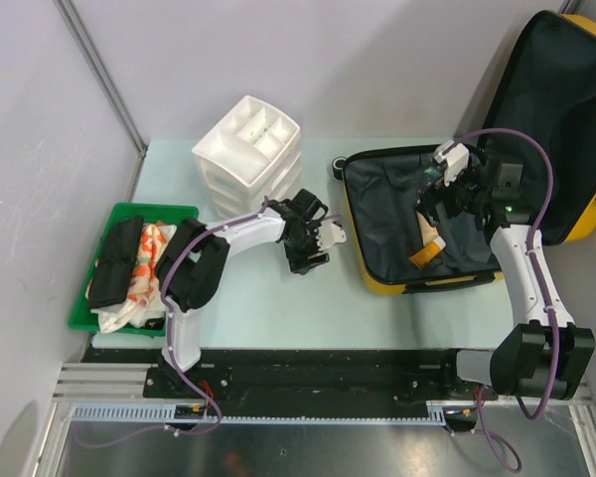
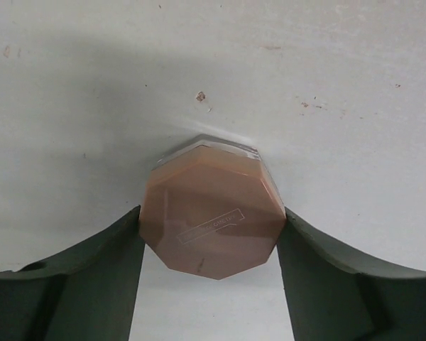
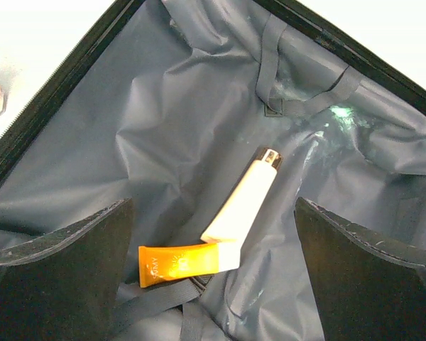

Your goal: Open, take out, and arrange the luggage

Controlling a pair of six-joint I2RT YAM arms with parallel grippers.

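Luggage [image 1: 432, 284] lay open on the right side of the counter [image 1: 268, 308]. The yellow shell was down and the black lining faced up. The lid was raised and leaned back at the far right.

2 tubes lay on the lining in the lower half, touching at their ends: 1 orange [image 3: 174, 263], 1 cream-white with a shiny cap [image 3: 245, 195].

Right gripper [image 3: 214, 206] hovered over the open shell. Its jaws were spread wide, gripping nothing, with the tubes below and between them in the right wrist view.

Left gripper [image 2: 211, 213] sat low over bare counter, just left of the luggage and apart from it. Its jaws were clenched on a faceted pink-brown container [image 2: 211, 217], with a finger against each side. The container carried a faint rectangular label on its top face. Could not tell whether it rested on the counter or was lifted.

White plastic drawer unit [image 1: 248, 149] stood at the far middle of the counter with its top tray open.

Green tray [image 1: 154, 209] sat at the left edge. It held black rolled items and an orange-and-white patterned cloth [image 1: 144, 263].
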